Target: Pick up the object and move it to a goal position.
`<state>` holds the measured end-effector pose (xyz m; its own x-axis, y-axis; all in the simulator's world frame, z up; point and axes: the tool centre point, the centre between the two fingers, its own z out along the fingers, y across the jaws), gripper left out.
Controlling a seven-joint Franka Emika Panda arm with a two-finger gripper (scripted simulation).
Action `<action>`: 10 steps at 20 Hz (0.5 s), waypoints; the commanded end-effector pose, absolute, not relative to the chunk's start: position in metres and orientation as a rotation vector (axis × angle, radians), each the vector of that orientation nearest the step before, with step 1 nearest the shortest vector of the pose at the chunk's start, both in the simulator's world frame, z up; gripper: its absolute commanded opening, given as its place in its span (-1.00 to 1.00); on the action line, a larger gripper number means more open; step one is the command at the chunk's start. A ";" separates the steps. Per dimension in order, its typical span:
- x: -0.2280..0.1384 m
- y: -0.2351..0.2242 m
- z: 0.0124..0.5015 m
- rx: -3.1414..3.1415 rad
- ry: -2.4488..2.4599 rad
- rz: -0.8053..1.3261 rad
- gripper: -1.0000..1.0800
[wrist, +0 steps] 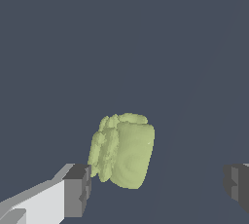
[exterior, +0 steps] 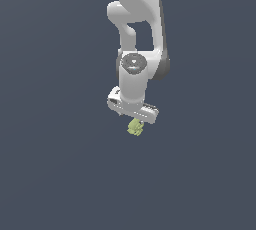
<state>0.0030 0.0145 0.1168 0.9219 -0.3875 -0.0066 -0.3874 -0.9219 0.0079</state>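
The object (wrist: 124, 150) is a small yellow-green lumpy block, seen in the wrist view lying on the flat dark grey surface. It sits between my two fingers, close beside one dark finger pad (wrist: 78, 189) and far from the other (wrist: 237, 184). My gripper (wrist: 158, 186) is open, with the jaws wide apart and not closed on the object. In the exterior view the white arm reaches straight down, and the object (exterior: 135, 127) shows just below the gripper (exterior: 134, 120). The fingertips are hard to make out there.
A plain dark grey surface (exterior: 60, 174) fills both views. No other objects, containers or edges show, and no goal marker is visible.
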 end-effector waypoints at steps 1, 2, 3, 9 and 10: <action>0.004 0.021 0.112 3.057 -0.703 -0.009 0.92; 0.004 0.024 0.110 3.051 -0.731 -0.008 0.92; 0.004 0.026 0.108 3.045 -0.757 -0.007 0.92; 0.005 0.036 0.100 3.016 -0.877 -0.002 0.92; 0.005 0.038 0.099 3.012 -0.890 -0.002 0.92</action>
<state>0.0052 0.0358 0.1009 0.8487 -0.5289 -0.0016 -0.5289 -0.8487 0.0019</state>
